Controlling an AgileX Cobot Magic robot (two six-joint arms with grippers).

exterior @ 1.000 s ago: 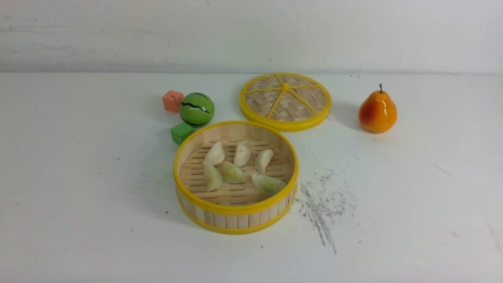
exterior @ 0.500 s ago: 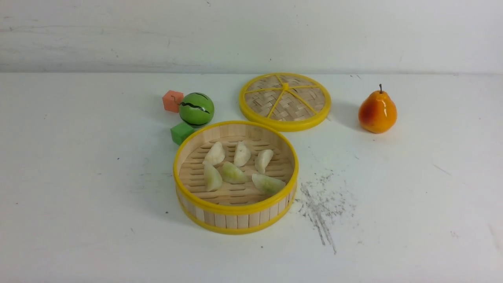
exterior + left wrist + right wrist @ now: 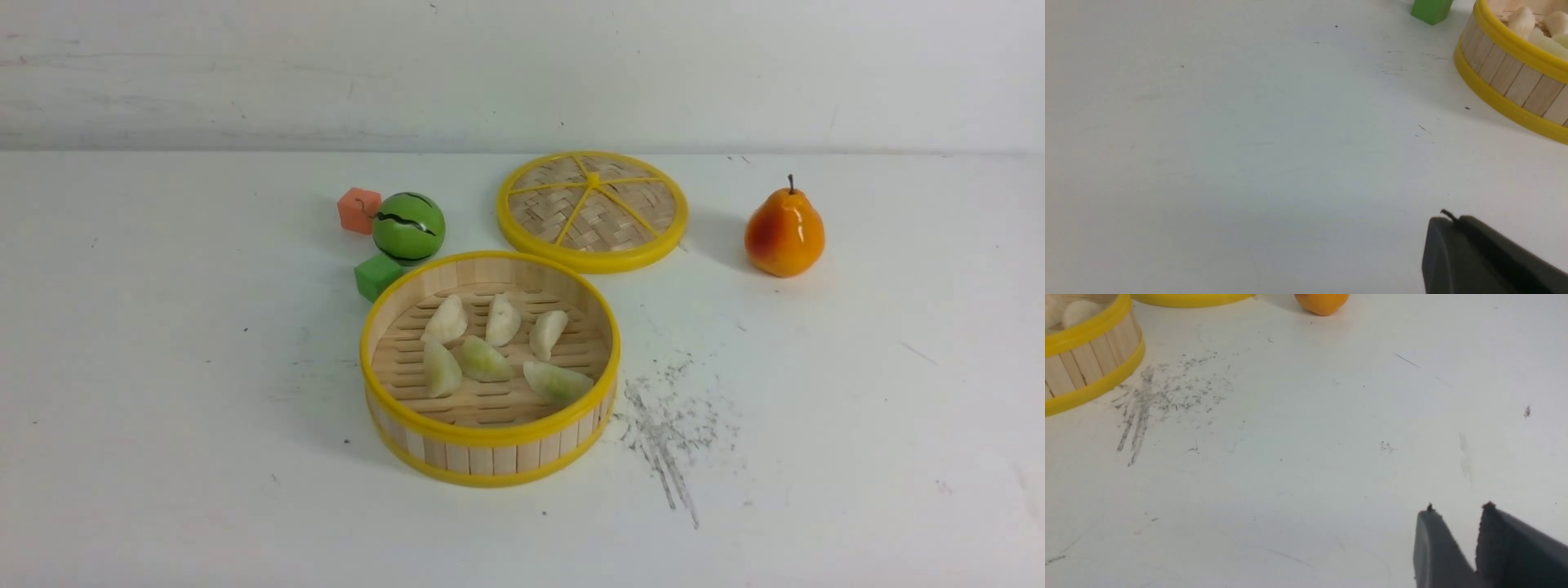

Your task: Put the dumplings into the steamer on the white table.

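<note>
Keeping my left gripper (image 3: pixel 1449 218) pressed together and right gripper (image 3: pixel 1459 508) spread, empty, since 6 dumplings (image 3: pixel 503 320) already lie inside the bamboo steamer (image 3: pixel 494 435).

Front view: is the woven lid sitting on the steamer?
No, the woven lid lies on the table behind the steamer, whose slatted floor shows.

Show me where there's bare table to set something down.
Bare: white table right of the steamer, below the pear; also left of the steamer. Crowded: behind the steamer, with green block, melon, orange block and lid.
</note>
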